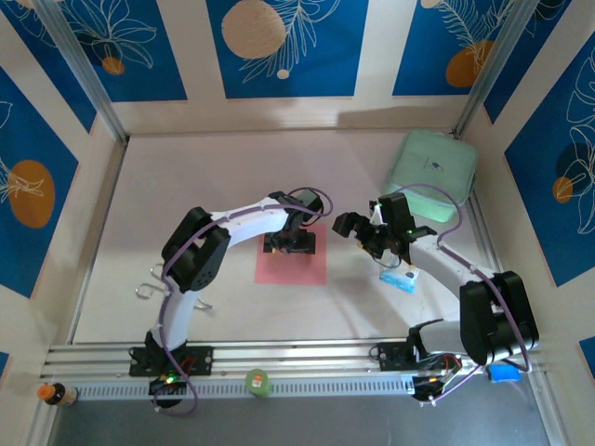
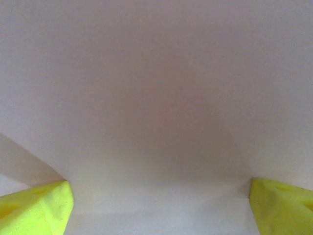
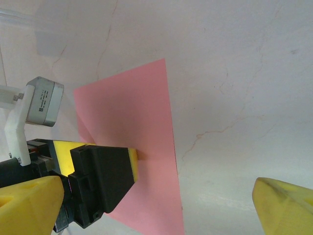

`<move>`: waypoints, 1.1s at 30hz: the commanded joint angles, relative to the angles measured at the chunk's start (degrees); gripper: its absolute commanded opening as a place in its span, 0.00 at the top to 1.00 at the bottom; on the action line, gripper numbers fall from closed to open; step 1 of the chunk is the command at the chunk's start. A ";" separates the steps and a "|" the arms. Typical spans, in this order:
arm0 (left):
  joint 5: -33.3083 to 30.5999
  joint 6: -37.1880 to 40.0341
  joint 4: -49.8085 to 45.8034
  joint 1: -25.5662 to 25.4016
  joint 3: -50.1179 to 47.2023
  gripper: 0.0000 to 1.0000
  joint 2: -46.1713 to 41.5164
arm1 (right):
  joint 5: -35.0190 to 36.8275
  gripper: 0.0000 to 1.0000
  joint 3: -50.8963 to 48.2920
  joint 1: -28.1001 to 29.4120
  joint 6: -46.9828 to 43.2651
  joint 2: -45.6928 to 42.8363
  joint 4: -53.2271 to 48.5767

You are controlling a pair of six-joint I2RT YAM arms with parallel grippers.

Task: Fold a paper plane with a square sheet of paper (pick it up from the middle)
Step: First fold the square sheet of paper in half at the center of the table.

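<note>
The square sheet of paper (image 1: 291, 267) lies flat and pink-red on the table's middle; no paper plane is in view. My left gripper (image 1: 290, 243) points straight down on the sheet's far half with its jaws spread wide. In the left wrist view its yellow fingertips (image 2: 36, 208) sit at both bottom corners, with the paper (image 2: 156, 98) close up between them. In the right wrist view one left finger pad (image 3: 129, 161) touches the sheet (image 3: 132, 112). My right gripper (image 1: 367, 232) hovers open to the right of the sheet, holding nothing, its fingertips (image 3: 286, 205) wide apart.
A mint-green rounded case (image 1: 432, 165) lies at the back right. A small blue-and-white packet (image 1: 398, 279) sits under the right arm. A green object (image 1: 257, 382) rests on the front rail, and a small bottle (image 1: 56, 394) stands at the front left corner.
</note>
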 commanded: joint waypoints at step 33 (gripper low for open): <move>-0.48 3.62 13.02 -0.77 -11.46 0.52 -10.24 | 15.34 0.01 1.66 2.09 6.66 -4.80 -8.00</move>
